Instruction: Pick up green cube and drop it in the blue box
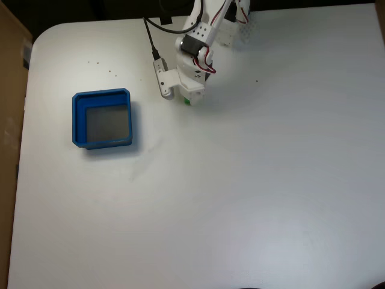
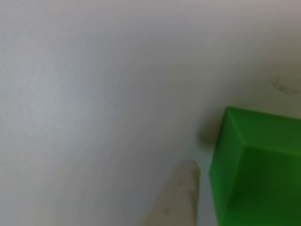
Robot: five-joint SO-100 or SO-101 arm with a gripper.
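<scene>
The green cube lies on the white table and looms large and blurred at the lower right of the other view. One white fingertip stands just left of it, with a narrow gap between them. In the fixed view my gripper points down at the table's far middle, and a sliver of the green cube peeks out under it. The jaws look open around the cube, though the second finger is hidden. The blue box, with nothing on its grey floor, sits well left of the gripper.
The white arm and its black cable come in from the table's far edge. A brown board borders the table on the left. Bare white tabletop spreads to the near side and right.
</scene>
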